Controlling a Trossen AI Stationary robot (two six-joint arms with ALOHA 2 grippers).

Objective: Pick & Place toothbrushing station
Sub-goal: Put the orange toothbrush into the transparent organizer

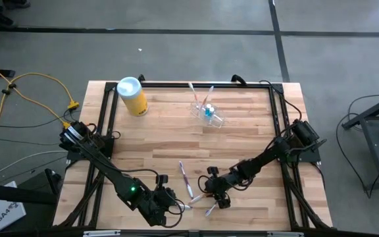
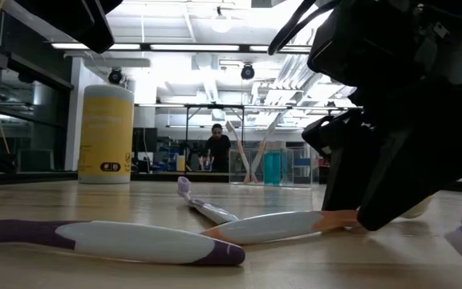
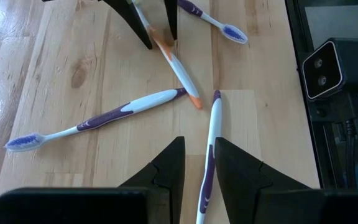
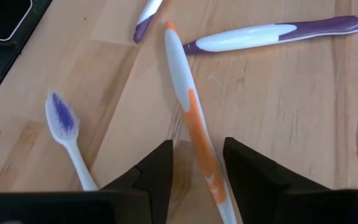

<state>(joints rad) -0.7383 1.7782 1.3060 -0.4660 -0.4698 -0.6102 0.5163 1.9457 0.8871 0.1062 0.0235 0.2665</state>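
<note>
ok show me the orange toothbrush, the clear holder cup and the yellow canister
orange toothbrush [image 4: 199, 134]: right wrist view, on its orange grip between the gripper fingers.
clear holder cup [image 1: 208, 112]: high view, on its transparent wall.
yellow canister [image 2: 107, 132]: low view, on its yellow side.

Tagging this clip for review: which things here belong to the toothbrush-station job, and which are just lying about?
Belong to the job:
- clear plastic holder cup, already holding brushes
- orange-and-white toothbrush between the right gripper fingers
- purple-and-white toothbrush between the left gripper fingers
- two other purple-and-white toothbrushes

Lying about:
- yellow canister with pale blue lid
</note>
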